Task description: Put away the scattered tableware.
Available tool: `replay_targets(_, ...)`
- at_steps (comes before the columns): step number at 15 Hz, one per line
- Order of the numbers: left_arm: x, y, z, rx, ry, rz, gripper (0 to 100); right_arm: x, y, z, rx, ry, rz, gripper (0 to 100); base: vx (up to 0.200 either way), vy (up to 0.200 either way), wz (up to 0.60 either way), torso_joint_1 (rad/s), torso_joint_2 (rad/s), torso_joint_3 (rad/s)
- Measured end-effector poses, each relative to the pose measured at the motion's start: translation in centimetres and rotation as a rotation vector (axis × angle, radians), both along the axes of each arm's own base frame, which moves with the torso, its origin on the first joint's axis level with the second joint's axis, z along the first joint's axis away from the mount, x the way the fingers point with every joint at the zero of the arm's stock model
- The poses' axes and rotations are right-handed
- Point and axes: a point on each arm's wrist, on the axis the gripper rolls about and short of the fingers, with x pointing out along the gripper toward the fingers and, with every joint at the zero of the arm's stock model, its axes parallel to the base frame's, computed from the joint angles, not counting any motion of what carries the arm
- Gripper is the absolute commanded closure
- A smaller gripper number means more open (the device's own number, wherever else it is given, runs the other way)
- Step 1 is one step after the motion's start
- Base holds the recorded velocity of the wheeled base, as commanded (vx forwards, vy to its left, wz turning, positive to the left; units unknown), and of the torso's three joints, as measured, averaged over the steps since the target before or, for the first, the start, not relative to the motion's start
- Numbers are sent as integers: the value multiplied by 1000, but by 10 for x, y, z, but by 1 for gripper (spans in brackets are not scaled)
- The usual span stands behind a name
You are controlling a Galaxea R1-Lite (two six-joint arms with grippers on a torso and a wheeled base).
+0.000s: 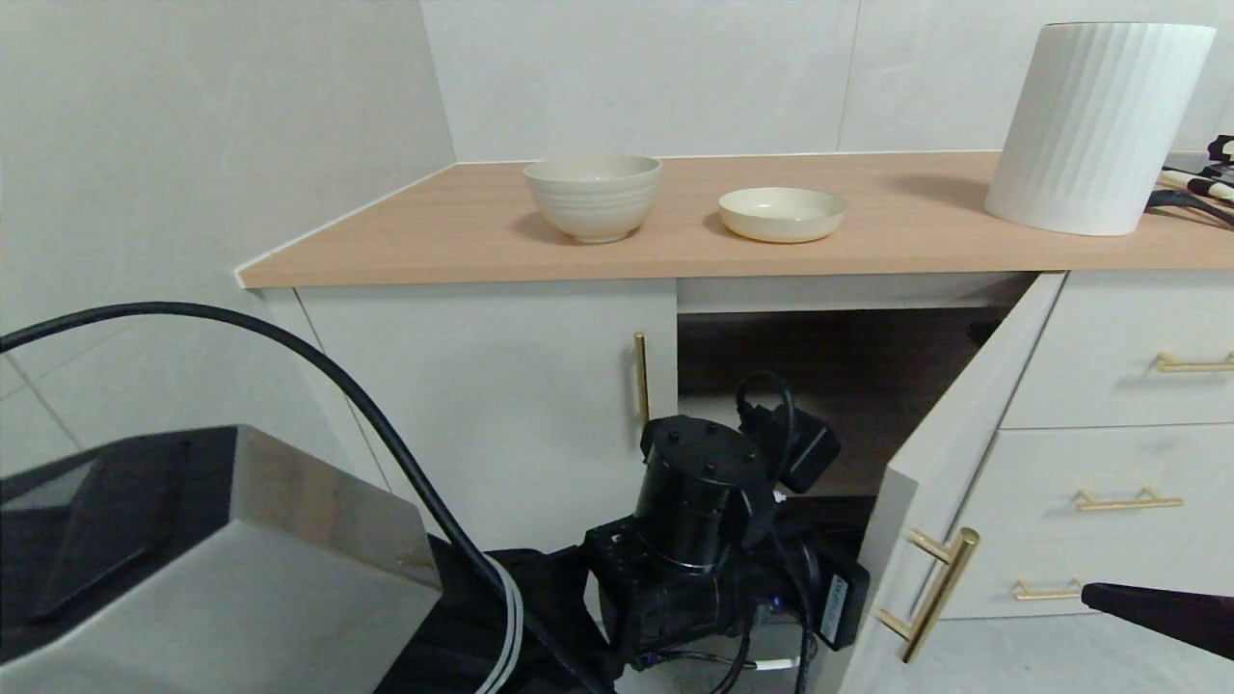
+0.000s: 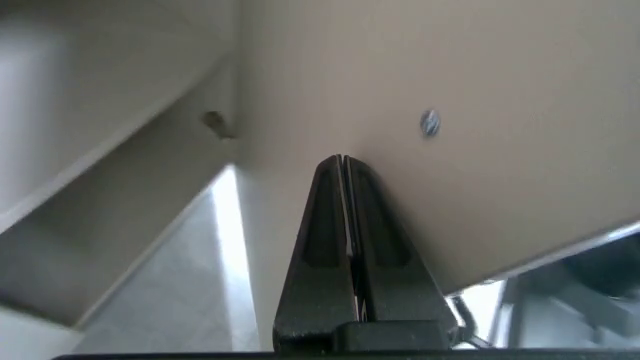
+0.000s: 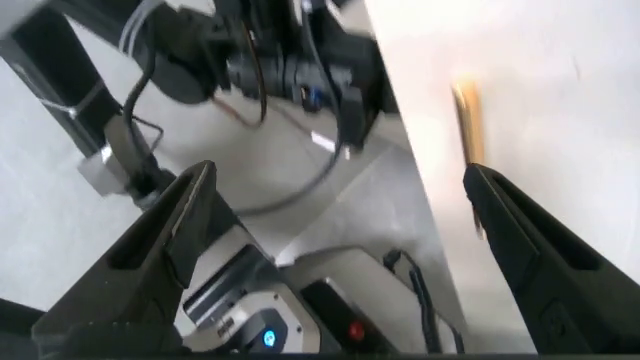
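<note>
The tableware in sight is a cream bowl (image 1: pixel 592 196) and a shallow cream dish (image 1: pixel 782 213), standing apart from one another on the wooden countertop (image 1: pixel 463 226), the bowl nearer the corner wall and the dish beside it towards a tall white ribbed container (image 1: pixel 1099 125); a few dark-handled utensils (image 1: pixel 1195 188) lie at the far right edge. Below the dish a cabinet door (image 1: pixel 964 424) stands open, its gold handle (image 1: pixel 940 593) turned outward, so the cabinet looks like the place meant for the pieces. The left gripper (image 2: pixel 341 170) is low by the cabinet with its fingers pressed together on nothing, its tip close to a pale panel (image 2: pixel 520 120) bearing a screw (image 2: pixel 429 123); whether it touches the panel cannot be told. The right gripper (image 3: pixel 338 175) hangs low near the door's handle, fingers spread wide and empty. Both pieces look stiff, smooth and glazed, probably breakable and a little slippery; the bowl seems the heavier, with a deep wall and ridged sides, and would best be pinched at the rim, one finger inside and one outside. The dish is low and light with a thin lip, so the hold has to come at that lip from above; a loose pinch could let it tip or slide.
</note>
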Motion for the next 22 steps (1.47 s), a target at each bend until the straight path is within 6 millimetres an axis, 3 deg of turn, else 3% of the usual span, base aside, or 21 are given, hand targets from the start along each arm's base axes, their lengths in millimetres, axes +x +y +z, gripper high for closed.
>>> replay_targets(8,-42,-66,25,21,12,-168,100,-28,-18,52,159,-237,-4,0,0,0,0,0,0,0)
replay_targets(11,-56,-92,31,9,9,-218,100,-35,-23,59,184,-280,-13,0,0,0,0,0,0,0)
replay_targets(14,-84,-118,40,-42,38,-228,100,-41,-27,66,202,-313,-24,0,0,0,0,0,0,0)
replay_targets(18,-67,-102,55,-56,18,-105,100,-38,-25,60,163,-251,-31,0,0,0,0,0,0,0)
replay_targets(22,-38,-44,77,-48,18,12,100,-17,-13,52,100,-151,-44,0,0,0,0,0,0,0)
